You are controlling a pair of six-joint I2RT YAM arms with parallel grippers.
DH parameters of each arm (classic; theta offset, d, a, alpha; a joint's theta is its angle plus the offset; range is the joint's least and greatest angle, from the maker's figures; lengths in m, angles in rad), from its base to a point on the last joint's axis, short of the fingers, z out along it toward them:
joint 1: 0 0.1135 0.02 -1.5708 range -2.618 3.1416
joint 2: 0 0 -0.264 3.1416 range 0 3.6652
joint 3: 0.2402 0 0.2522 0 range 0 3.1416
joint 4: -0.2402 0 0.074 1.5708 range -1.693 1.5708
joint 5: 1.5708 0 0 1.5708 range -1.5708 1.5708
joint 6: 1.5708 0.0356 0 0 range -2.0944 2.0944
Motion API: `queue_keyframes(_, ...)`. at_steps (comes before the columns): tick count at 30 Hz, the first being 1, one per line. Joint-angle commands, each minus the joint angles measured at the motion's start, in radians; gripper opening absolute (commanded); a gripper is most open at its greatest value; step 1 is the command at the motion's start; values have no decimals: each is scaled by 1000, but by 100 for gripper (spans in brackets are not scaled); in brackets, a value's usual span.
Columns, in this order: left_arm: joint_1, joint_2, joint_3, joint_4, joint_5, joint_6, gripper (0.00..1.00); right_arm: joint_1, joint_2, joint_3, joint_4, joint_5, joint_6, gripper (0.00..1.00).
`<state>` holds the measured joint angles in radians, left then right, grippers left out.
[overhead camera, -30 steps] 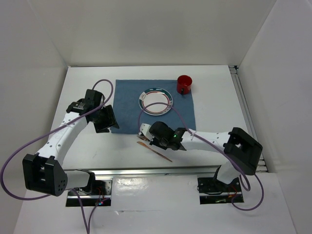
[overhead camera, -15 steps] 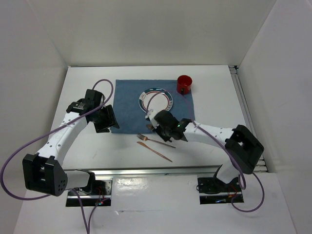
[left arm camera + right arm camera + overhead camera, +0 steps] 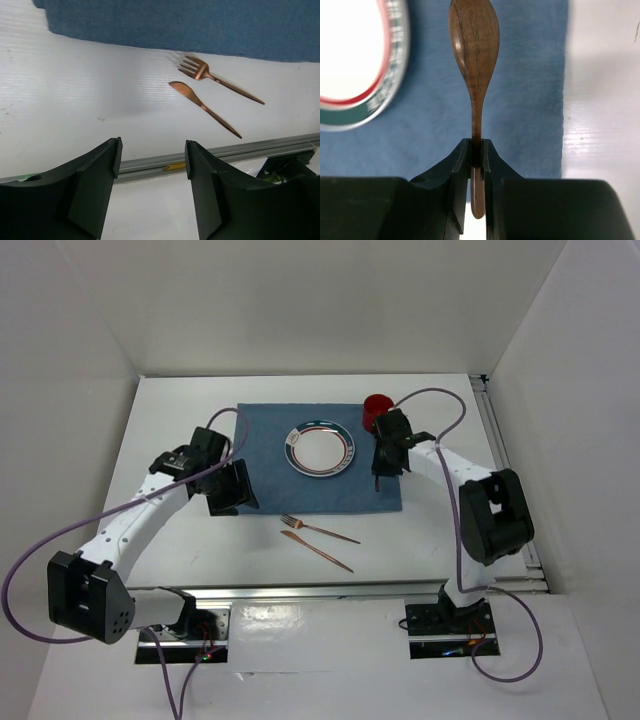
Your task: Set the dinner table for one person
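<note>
a: where is everything, counted from the placemat (image 3: pixel 270 430)?

b: the dinner table (image 3: pixel 170 410) lies under the placemat and goes out past it on all sides. the plate (image 3: pixel 319 450) sits on the middle of the placemat, and the red cup (image 3: pixel 377 410) on its far right corner. the left gripper (image 3: pixel 152 150) hangs by the near left corner, with its fingers apart and nothing between them. the fork (image 3: pixel 220 82) and the knife (image 3: pixel 205 107) are off the placemat, on the white top just beyond its near edge.

a: and the right gripper (image 3: pixel 476 147)?

b: it is closed on the handle of a wooden spoon (image 3: pixel 474 45), over the right strip of the placemat — between the plate and the right edge.

a: so which step is this?

b: i think it is placing the spoon. next, the right gripper should come lower, lay the spoon flat beside the plate and then let go — the fork and knife are not yet placed.
</note>
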<state>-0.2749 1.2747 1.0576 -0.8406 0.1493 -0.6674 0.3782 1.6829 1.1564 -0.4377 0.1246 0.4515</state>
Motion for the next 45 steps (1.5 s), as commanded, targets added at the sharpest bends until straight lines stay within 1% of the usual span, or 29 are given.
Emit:
queue_keyframes(1, -71, 9, -16, 43, 16, -69, 70, -18, 70, 58, -15, -72, 104, 0)
queue_keyframes(3, -116, 18, -47, 64, 16, -112, 70, -18, 133, 103, -15, -53, 92, 0)
queue_keyframes(4, -139, 18, -57, 75, 16, -167, 72, -18, 152, 118, -15, -40, 79, 0)
queue_keyframes(6, -213, 43, -80, 115, 16, -224, 72, -18, 201, 155, -27, -17, 79, 0)
queue_keyframes(8, -274, 77, -90, 136, 16, -306, 73, -18, 210, 167, -27, -6, 70, 0)
queue_keyframes(9, -293, 98, -90, 155, 16, -351, 74, -18, 221, 167, -27, 4, 70, 11)
queue_keyframes(10, -308, 98, -99, 167, 16, -351, 74, -18, 221, 180, -27, 4, 61, 25)
queue_keyframes(12, -348, 129, -99, 189, 16, -400, 76, -18, 212, 180, -27, 4, 50, 45)
queue_keyframes(13, -357, 140, -99, 202, 16, -411, 76, -18, 201, 180, -27, 13, 40, 65)
queue_keyframes(14, -357, 150, -99, 202, 25, -425, 76, -18, 190, 180, -27, 14, 39, 71)
queue_keyframes(17, -380, 184, -88, 202, 26, -436, 76, -18, 130, 169, -36, 23, 18, 86)
queue_keyframes(21, -380, 184, -88, 193, 0, -457, 74, -9, 29, 138, -47, 23, -19, 87)
queue_keyframes(23, -380, 161, -77, 169, -31, -466, 74, 50, -47, 83, -47, 32, -68, 87)
queue_keyframes(24, -371, 161, -62, 155, -46, -466, 74, 79, -75, 56, -29, 32, -98, 85)
queue_keyframes(25, -371, 147, -51, 114, -63, -477, 74, 150, -127, -2, -16, 32, -124, 82)
queue_keyframes(27, -347, 118, -24, 72, -112, -486, 74, 218, -161, -50, -16, -5, -169, 80)
queue_keyframes(28, -316, 106, -24, 52, -125, -486, 74, 252, -181, -70, -16, -5, -169, 79)
queue_keyframes(29, -296, 92, -12, 22, -134, -486, 74, 310, -181, -104, -25, -14, -178, 77)
queue_keyframes(30, -273, 65, -11, 6, -146, -486, 74, 341, -190, -122, -26, -52, -216, 77)
queue_keyframes(31, -226, 49, -1, -8, -146, -476, 74, 373, -190, -141, -26, -75, -238, 77)
queue_keyframes(32, -199, 34, -1, -18, -155, -466, 74, 437, -190, -170, -26, -97, -256, 77)
queue_keyframes(33, -175, 20, -1, -31, -155, -456, 74, 468, -199, -182, -26, -136, -284, 77)
queue_keyframes(35, -106, -17, 8, -31, -155, -416, 74, 523, -186, -195, -26, -146, -284, 75)
queue_keyframes(36, -86, -26, 8, -41, -146, -388, 74, 563, -174, -208, -38, -146, -284, 71)
queue_keyframes(37, -51, -35, 18, -41, -146, -377, 74, 577, -161, -208, -38, -146, -284, 70)
queue_keyframes(40, -14, -35, 18, -51, -134, -345, 74, 623, -106, -208, -38, -100, -284, 66)
queue_keyframes(41, -1, -44, 18, -51, -125, -345, 74, 637, -85, -208, -38, -100, -284, 66)
queue_keyframes(44, 8, -55, -18, -41, -94, -345, 74, 660, -46, -208, -16, -109, -293, 61)
queue_keyframes(45, 8, -64, -39, -32, -85, -345, 74, 660, -35, -208, -16, -99, -293, 61)
